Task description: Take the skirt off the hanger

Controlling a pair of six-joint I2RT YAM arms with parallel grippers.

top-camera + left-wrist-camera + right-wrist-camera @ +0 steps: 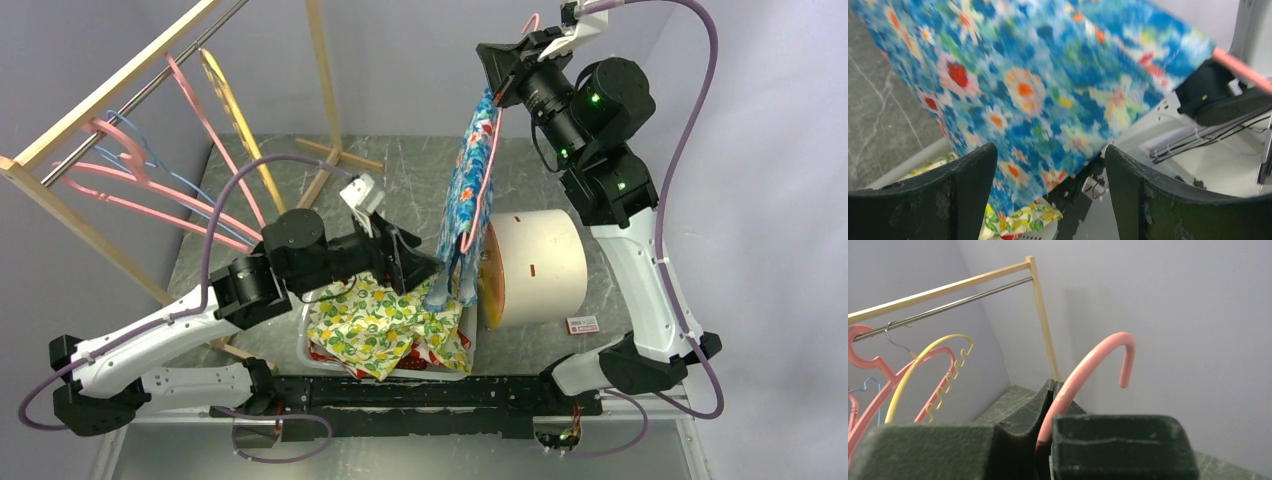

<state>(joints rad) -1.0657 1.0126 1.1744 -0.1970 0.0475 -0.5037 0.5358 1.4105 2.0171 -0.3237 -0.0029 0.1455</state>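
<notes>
A blue floral skirt [470,190] hangs from a pink hanger [492,165], high over the table. My right gripper [497,80] is shut on the hanger's neck just below the hook [1088,365], with the fingers [1023,410] pinching the pink rod. My left gripper [425,265] stands open at the skirt's lower end. In the left wrist view the skirt [1038,85] hangs blurred just beyond the two spread fingers [973,175], with nothing gripped between them. A piece of the pink hanger [1240,65] shows at the right there.
A white bin [305,340] below the skirt holds yellow lemon-print cloth [375,320]. A large white cylinder [540,265] lies to its right. A wooden rack [130,170] with pink, blue and yellow hangers stands at the left.
</notes>
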